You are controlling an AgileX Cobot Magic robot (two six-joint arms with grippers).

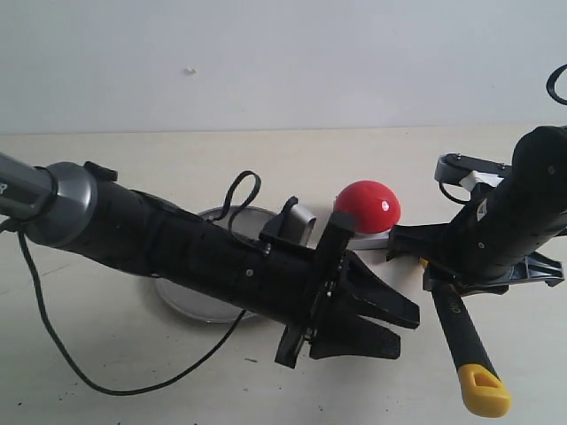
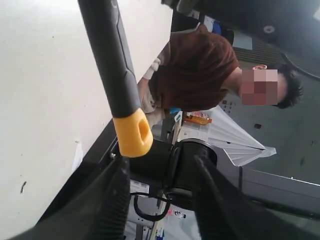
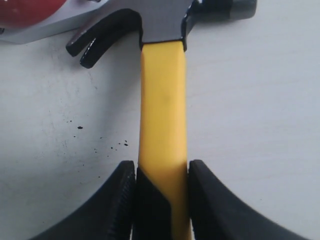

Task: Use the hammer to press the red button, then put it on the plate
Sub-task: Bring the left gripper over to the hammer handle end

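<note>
My right gripper (image 3: 162, 182) is shut on the yellow neck of the hammer (image 3: 162, 110), just below its dark head, whose claw lies beside the grey base of the red button (image 3: 22, 10). In the exterior view the hammer's handle (image 1: 461, 332) runs from my right gripper (image 1: 443, 276) toward the front edge and ends in a yellow loop. The red button (image 1: 368, 205) sits just behind. My left gripper (image 1: 383, 323) stands open mid-table, left of the handle, holding nothing. From the left wrist the hammer's yellow end (image 2: 132, 132) lies beyond the left gripper (image 2: 160, 200). The plate (image 1: 182, 303) is partly hidden under the left arm.
A black cable (image 1: 89, 376) loops over the table at the front left, under the left arm. A person in a brown shirt (image 2: 195, 70) sits beyond the table's edge in the left wrist view. Dark specks dot the tabletop near the hammer.
</note>
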